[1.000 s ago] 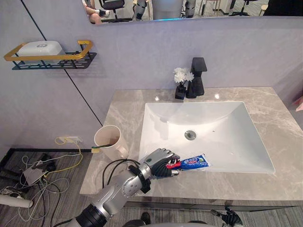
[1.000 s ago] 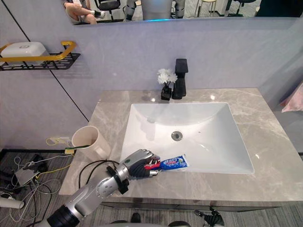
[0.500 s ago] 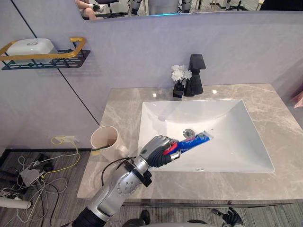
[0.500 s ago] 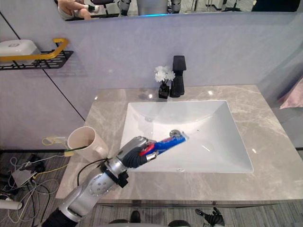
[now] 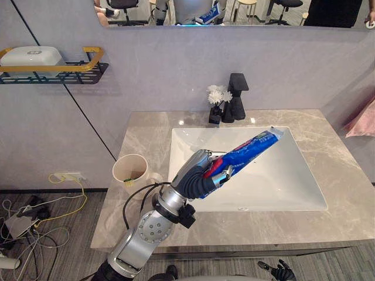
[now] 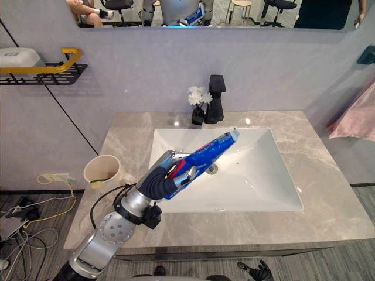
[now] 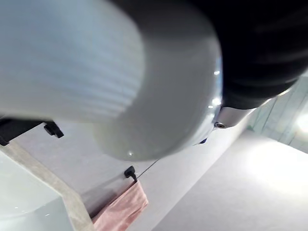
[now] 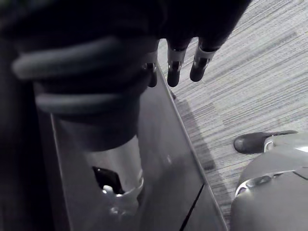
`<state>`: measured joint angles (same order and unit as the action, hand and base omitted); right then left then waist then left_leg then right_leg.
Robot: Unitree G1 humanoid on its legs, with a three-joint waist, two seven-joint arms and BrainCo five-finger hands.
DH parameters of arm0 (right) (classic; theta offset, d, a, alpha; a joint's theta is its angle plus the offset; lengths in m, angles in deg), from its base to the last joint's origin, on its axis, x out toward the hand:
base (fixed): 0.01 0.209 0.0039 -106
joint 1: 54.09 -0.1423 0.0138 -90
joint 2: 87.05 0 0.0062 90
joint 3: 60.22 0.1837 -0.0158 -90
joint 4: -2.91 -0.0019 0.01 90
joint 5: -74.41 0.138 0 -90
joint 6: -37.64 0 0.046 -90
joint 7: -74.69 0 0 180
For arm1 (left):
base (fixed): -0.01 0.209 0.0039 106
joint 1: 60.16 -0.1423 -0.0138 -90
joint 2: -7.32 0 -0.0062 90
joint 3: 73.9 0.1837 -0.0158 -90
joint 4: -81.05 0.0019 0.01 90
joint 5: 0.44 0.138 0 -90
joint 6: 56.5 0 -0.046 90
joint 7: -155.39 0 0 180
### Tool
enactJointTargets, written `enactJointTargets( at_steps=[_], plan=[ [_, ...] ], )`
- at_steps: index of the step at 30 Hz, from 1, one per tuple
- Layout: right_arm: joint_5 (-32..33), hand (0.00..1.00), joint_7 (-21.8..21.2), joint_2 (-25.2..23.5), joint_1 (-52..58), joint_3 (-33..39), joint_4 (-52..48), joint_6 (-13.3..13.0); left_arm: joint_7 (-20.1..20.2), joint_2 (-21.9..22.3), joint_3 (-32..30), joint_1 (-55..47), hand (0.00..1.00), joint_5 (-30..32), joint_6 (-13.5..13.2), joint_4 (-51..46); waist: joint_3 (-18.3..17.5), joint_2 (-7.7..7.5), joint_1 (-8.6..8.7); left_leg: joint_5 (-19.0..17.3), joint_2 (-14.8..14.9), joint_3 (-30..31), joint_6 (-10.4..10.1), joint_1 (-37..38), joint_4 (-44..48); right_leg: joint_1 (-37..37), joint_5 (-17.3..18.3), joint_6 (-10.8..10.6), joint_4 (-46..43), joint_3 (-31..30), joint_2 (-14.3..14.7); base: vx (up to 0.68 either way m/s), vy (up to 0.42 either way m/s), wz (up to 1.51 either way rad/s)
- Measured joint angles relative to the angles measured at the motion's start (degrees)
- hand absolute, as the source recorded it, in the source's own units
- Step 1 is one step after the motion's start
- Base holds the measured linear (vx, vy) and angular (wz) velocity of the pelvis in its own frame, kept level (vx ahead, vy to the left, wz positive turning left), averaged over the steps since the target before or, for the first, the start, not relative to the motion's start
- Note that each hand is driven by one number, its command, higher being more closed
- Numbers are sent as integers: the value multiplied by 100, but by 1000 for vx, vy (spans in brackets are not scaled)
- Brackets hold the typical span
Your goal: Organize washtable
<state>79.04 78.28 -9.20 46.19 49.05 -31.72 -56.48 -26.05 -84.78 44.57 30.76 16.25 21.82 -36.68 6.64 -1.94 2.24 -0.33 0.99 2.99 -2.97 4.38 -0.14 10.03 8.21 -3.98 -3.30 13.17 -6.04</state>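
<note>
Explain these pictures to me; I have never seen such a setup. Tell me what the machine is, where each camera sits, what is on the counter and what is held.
This is a humanoid robot tidying a bathroom counter. The two wide pictures come from a pair of cameras in its head, looking down. The two close ones come from cameras on its wrists.

The stone counter has a white sink set into it. On it stand a black faucet, a small vase of white flowers and, near the left edge, a beige cup with something green inside. On the wall are a shelf and a pink towel.

The left hand has its fingers curled round a blue toothpaste tube, held slanted in the air above the sink. The right hand hangs near the floor, fingers relaxed, holding nothing.
</note>
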Motion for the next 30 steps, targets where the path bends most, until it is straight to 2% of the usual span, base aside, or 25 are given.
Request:
enactJointTargets(
  at_steps=[6,12,19,20,23,24,30],
  plan=[
    [50,0,14,0,14,1,-6,-1,-105,16,-3,-20,100,-112,-4,-386,-91,5,-1,-1,5,-145,2,19,-29,-48,-38,15,16,-126,6,-18,6,-11],
    [161,0,133,-5,246,103,-459,-17,-266,339,-231,-256,100,-386,-103,-707,-233,-8,0,1,69,-334,6,48,-177,-146,-84,2,54,-362,11,-19,-2,-19],
    [58,0,168,-2,487,580,-2145,-17,-239,396,-268,-272,100,-502,-105,-775,-239,-44,12,-20,69,-492,37,127,-189,-205,-157,-58,55,-539,1,-13,3,-13],
    [-28,0,170,15,485,644,-2233,98,-229,409,-268,-270,100,-503,-106,-775,-241,-51,13,-23,70,-505,42,117,-196,-226,-167,-66,55,-555,0,-70,3,-13],
    [-84,0,162,-18,673,838,-2971,120,-213,449,-289,-280,100,-514,-106,-775,-221,-87,29,-28,65,-544,49,125,-218,-239,-183,-92,56,-572,2,-41,-2,-5],
    [-114,0,143,-16,757,1000,-3346,219,-133,452,-328,-279,100,-518,-106,-774,-222,-86,39,-28,62,-569,50,127,-230,-241,-189,-102,57,-595,1,-53,-2,-10],
    [-451,0,-24,149,1226,1599,-5403,366,100,456,-409,-495,100,-541,-100,-774,-238,-148,124,-20,60,-659,56,123,-300,-338,-204,-127,57,-692,4,-3,0,-9]
  ],
)
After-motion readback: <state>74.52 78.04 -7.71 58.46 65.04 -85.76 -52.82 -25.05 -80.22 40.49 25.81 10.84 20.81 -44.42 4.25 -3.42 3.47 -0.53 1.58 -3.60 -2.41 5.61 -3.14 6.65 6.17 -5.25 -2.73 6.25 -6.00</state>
